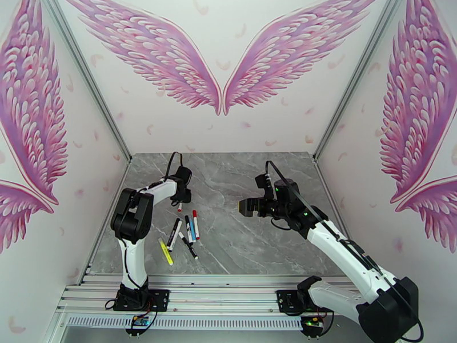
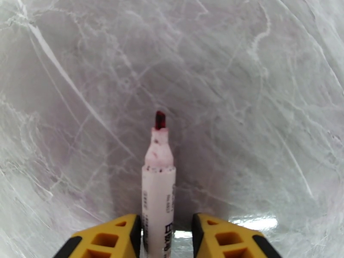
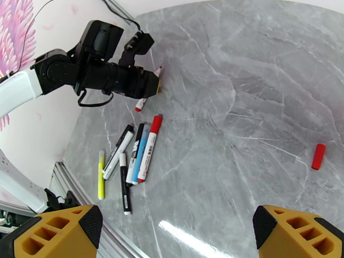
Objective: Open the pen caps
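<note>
1. The red pen cap [image 3: 318, 156] is off and lying alone on the grey marble surface [image 3: 241, 82], well apart from the pens.
2. I've got the red marker [image 2: 158, 190] bare-tipped on the left wrist camera. Its barrel runs between the left pincer [image 2: 167, 218] fingers, and there's a gap on one side, so the jaws are apart, not clamping.
3. Near it, the other pens [image 3: 135, 155] lie in a loose cluster, with the yellow highlighter [image 3: 101, 175] at the edge.
4. My right pincer [image 3: 175, 216] hovers above the surface, spread wide with nothing in it.
</note>
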